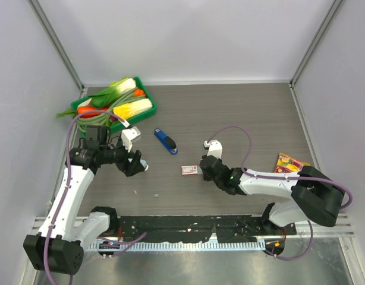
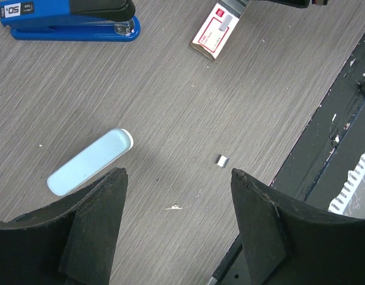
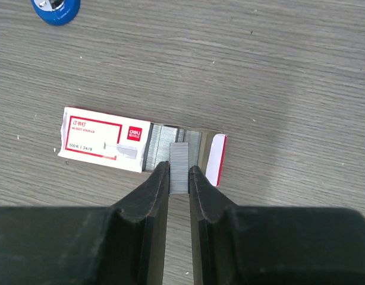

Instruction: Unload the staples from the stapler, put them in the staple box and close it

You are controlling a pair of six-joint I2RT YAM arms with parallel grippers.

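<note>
The small pale blue stapler (image 2: 90, 161) lies flat on the table, just beyond my left finger; in the top view it (image 1: 145, 166) peeks out by that gripper. My left gripper (image 2: 178, 172) (image 1: 134, 165) is open and empty, hovering above the table beside it. My right gripper (image 3: 179, 169) (image 1: 203, 168) is shut on a strip of staples (image 3: 179, 160), held over the open end of the red-and-white staple box (image 3: 105, 139) (image 1: 189, 170). More staple strips lie in the box.
A larger dark blue stapler (image 1: 165, 141) (image 2: 69, 21) lies mid-table. A small metal staple piece (image 2: 222, 160) lies loose near the front. A green basket (image 1: 151, 100) of vegetables stands back left. A colourful packet (image 1: 289, 162) lies at right. The black front rail (image 2: 343, 119) borders the table.
</note>
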